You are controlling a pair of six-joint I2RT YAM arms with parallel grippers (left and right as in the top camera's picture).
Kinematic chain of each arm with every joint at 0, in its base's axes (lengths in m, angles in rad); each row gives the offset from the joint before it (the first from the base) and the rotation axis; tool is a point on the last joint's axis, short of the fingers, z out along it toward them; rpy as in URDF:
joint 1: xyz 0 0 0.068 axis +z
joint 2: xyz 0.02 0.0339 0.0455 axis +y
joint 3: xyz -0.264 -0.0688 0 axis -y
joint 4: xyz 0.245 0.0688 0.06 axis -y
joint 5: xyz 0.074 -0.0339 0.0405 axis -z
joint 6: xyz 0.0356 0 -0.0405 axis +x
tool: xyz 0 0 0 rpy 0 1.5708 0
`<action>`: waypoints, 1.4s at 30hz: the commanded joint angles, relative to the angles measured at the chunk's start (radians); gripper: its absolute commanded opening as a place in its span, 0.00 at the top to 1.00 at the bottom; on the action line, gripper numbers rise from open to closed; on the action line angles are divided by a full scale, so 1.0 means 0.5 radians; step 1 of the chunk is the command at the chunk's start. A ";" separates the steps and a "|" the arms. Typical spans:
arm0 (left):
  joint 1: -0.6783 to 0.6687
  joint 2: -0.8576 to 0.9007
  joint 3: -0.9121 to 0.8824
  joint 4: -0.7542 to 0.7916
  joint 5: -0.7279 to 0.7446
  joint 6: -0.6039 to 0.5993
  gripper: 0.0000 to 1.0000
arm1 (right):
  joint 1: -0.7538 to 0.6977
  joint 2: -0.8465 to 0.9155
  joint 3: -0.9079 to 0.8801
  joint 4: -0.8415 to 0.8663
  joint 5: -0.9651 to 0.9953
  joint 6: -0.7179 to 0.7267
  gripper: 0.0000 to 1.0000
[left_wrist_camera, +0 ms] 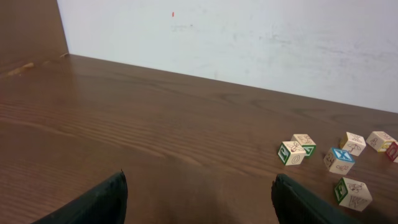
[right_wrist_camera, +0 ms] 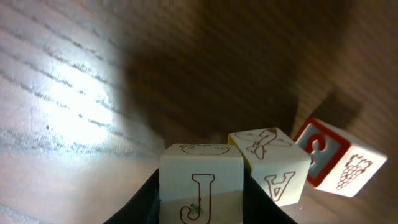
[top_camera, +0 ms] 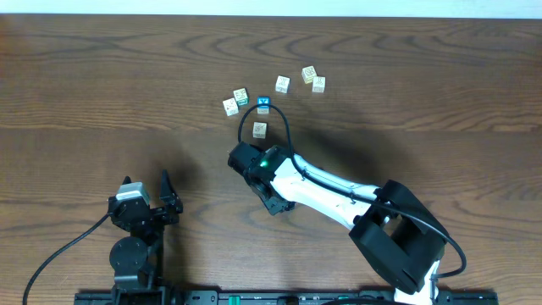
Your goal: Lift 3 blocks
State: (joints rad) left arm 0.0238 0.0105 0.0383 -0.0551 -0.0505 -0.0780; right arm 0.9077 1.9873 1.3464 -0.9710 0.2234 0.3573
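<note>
Cream-white wooden J cube [right_wrist_camera: 202,186] | pinched in right tool [right_wrist_camera: 202,208], two more cubes [right_wrist_camera: 268,163] just beyond its tip | left tool [left_wrist_camera: 199,205] wide apart, empty | step: lifting, I'd guess | next: rise straight, don't bump neighbours

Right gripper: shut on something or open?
Right gripper shut on the J block; right wrist view shows it clamped between the fingers.

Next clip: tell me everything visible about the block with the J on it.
The J block is a cream-white cube, wooden-looking. Its near face bears a red-outlined J with a green speck, its top a faint red drawing. It sits upright between the dark jaws of the right pincer, gripped at both sides. The A block stands close beside it; contact unclear.
</note>
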 commanded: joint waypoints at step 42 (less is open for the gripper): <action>0.008 -0.009 -0.069 -0.030 0.011 0.013 0.25 | 0.026 -0.047 0.025 -0.397 -0.006 0.245 0.88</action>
State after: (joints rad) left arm 0.0238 0.0105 0.0383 -0.0551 -0.0505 -0.0780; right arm 0.9092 1.9873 1.3464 -1.1671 0.1848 0.4263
